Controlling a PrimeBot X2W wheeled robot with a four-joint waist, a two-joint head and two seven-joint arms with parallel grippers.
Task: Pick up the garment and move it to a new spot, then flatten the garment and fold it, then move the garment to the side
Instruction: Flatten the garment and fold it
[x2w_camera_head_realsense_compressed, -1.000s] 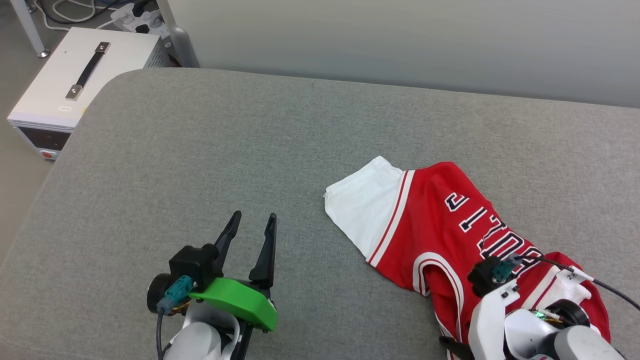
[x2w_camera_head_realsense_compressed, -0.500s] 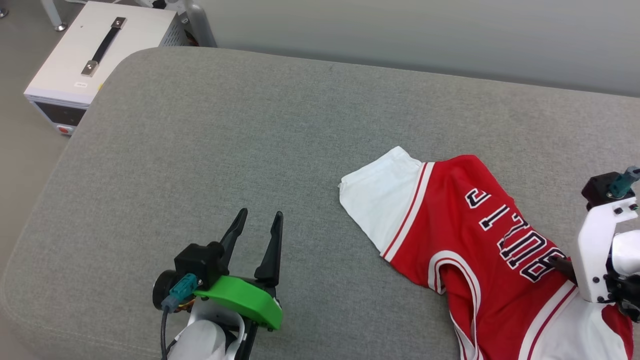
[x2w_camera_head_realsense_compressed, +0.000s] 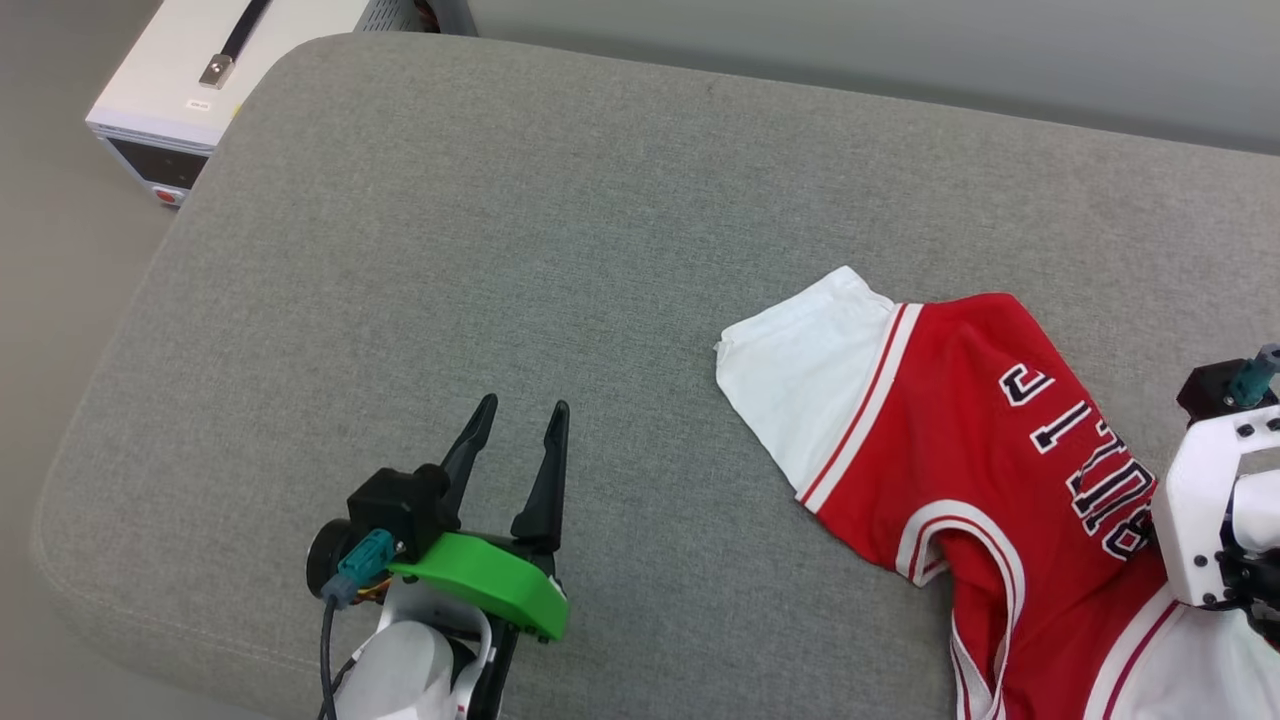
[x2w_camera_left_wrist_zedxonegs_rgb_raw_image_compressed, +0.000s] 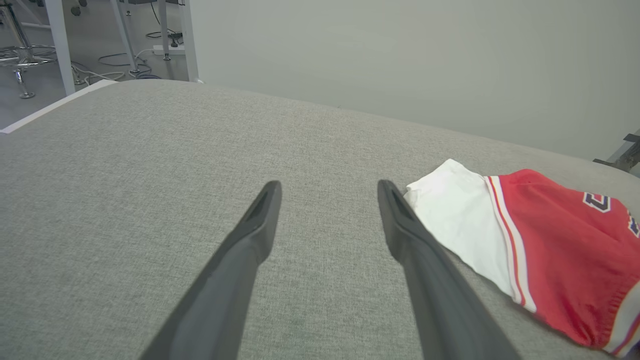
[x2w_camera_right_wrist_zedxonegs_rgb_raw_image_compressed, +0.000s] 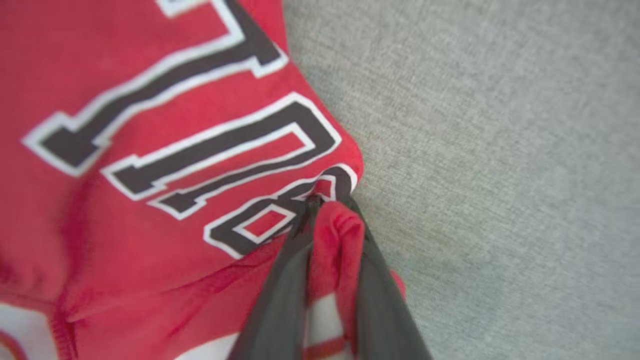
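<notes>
While the right gripper (x2w_camera_right_wrist_zedxonegs_rgb_raw_image_compressed: 327, 201) pinches a red fold of the garment (x2w_camera_head_realsense_compressed: 950, 440), crumpled at the grey surface's (x2w_camera_head_realsense_compressed: 450, 250) right | left gripper (x2w_camera_head_realsense_compressed: 525, 405) open, empty, well apart | step: straightening, likely | next: stay low, drag rightward.

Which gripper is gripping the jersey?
The right gripper: it pinches a red fold of the jersey. The left gripper stands open over the grey cushion, apart from the jersey.
</notes>
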